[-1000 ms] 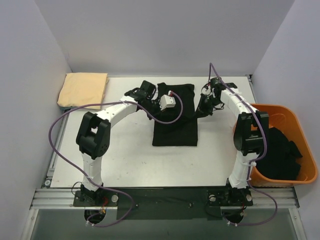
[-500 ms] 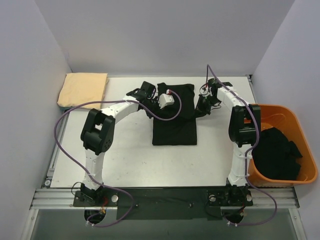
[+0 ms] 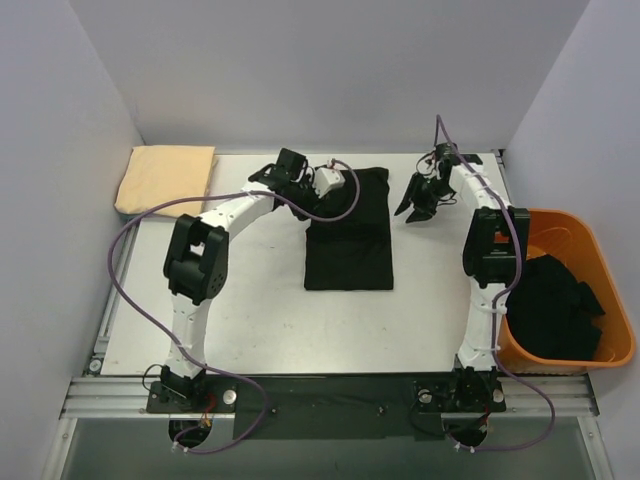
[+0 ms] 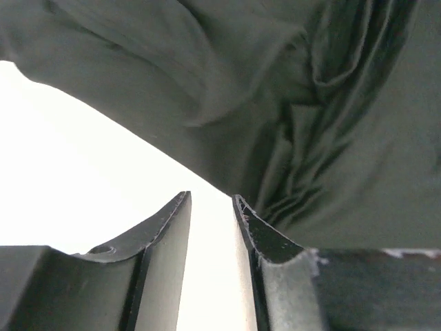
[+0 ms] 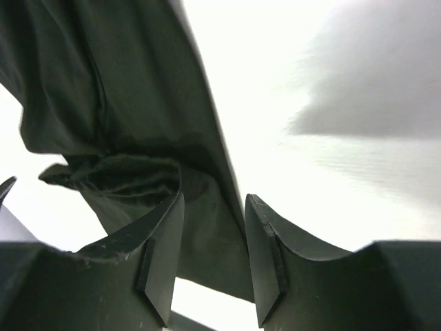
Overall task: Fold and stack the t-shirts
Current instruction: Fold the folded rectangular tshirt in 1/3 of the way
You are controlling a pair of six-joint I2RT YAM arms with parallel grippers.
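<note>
A black t-shirt (image 3: 348, 240) lies folded into a tall rectangle at the middle of the table. My left gripper (image 3: 312, 198) is at its far left edge; in the left wrist view the jaws (image 4: 210, 200) stand slightly apart with bare table between them and creased black cloth (image 4: 275, 103) just beyond. My right gripper (image 3: 408, 208) is off the shirt's far right edge, open; black cloth (image 5: 124, 103) shows past and behind the gap (image 5: 213, 200), ungripped. A pale yellow-tan t-shirt (image 3: 167, 178) lies folded at the far left corner. The printed tee is out of view.
An orange plastic bin (image 3: 600, 255) stands at the right table edge, with a heap of black t-shirts (image 3: 560, 305) in it. Grey walls close in the back and both sides. Purple cables loop off both arms over the table.
My right gripper has drawn back to the right, off the shirt's edge. My left gripper has moved toward the far edge of the table. The shirt's right side now lies flat and straight.
</note>
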